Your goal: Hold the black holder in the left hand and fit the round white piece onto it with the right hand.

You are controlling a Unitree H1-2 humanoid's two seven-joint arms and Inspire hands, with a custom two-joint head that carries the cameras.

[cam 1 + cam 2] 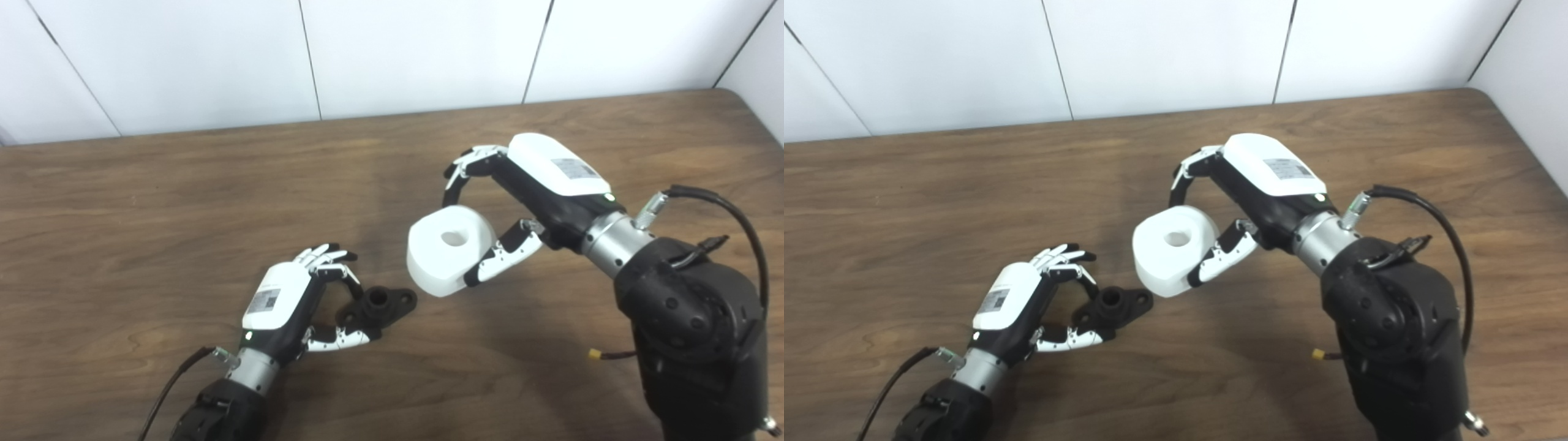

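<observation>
Left hand [288, 306]: fingers closed on black plastic flanged holder [378, 304], low over brown wooden table [184, 202]. Right hand [520, 190]: pinches round white plastic piece [450, 248] w/ centre bore, just right of holder, apart. Risk: bore/boss misalignment causes jamming; light pinch may slip.

The left robot hand [1020, 306] rests low on the wooden surface [937, 202], thumb and fingers closed around the near end of the black holder [1115, 304], whose round socket faces up. Up and right of the holder, apart from it, the right robot hand [1225, 208] grips the round white piece [1170, 248], its centre hole upward.
</observation>
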